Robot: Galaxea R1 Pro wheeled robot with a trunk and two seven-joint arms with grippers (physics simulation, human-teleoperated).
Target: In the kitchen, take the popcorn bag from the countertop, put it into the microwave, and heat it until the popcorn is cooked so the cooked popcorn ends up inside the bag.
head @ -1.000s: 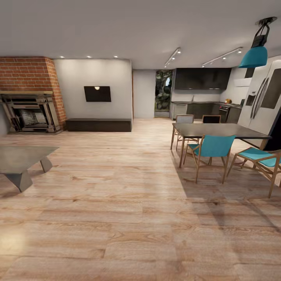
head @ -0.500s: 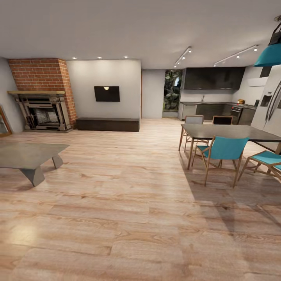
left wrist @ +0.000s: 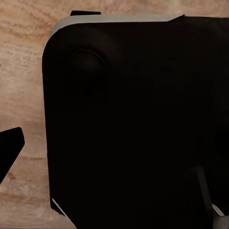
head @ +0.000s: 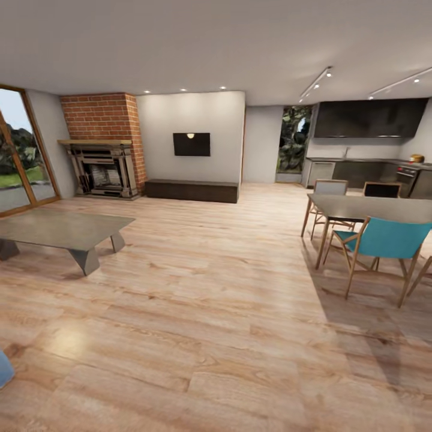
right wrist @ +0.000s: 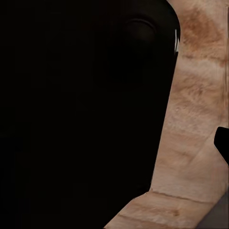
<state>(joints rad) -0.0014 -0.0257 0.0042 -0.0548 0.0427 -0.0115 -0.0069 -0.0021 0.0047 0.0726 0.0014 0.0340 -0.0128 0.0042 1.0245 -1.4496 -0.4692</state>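
As the head view has swung left since a second ago, the kitchen [head: 366, 150] sits far right, popcorn bag not discernible, transit unfinished; neither tool's opening can be told.

No readable text, label, brand, number or sign appears anywhere.

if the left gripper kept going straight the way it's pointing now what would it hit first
Probably the large black rounded body right in front of the left wrist camera, apparently part of the robot; wooden floor lies beyond. Depth is unclear.
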